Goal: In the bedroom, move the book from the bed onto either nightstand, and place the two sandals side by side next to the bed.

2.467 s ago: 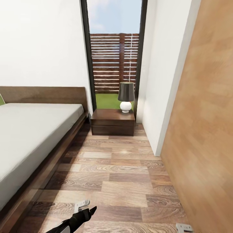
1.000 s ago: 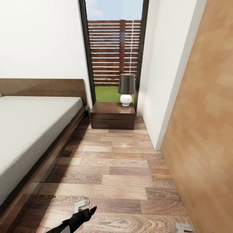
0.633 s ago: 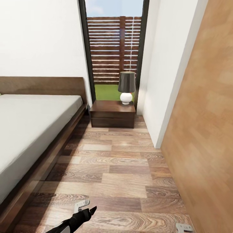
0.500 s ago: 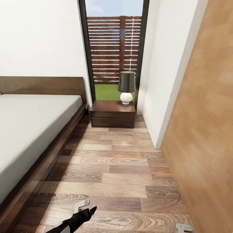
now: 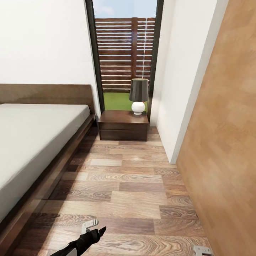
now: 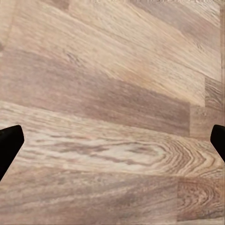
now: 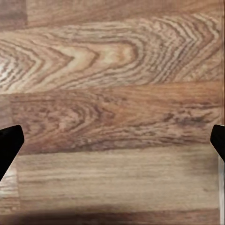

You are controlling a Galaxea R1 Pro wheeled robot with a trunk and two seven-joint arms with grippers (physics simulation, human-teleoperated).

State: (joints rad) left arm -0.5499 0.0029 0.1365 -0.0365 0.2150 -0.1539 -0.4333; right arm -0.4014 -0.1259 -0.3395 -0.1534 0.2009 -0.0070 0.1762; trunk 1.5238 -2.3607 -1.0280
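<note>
I'm steering along the wood-plank floor (image 5: 142, 185) beside the low pale grey bed (image 5: 32, 142); the glossy dark brown nightstand (image 5: 123, 130) lies ahead (lamp on top). Both end effectors, left (image 6: 112, 140) and right (image 7: 112, 140), hang released, empty. Best to turn bedward, hunting book and sandals.

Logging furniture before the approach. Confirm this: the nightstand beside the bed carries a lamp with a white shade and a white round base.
Not quite. In the head view, the lamp on the nightstand beside the bed has a dark shade; its round base is white.
</note>
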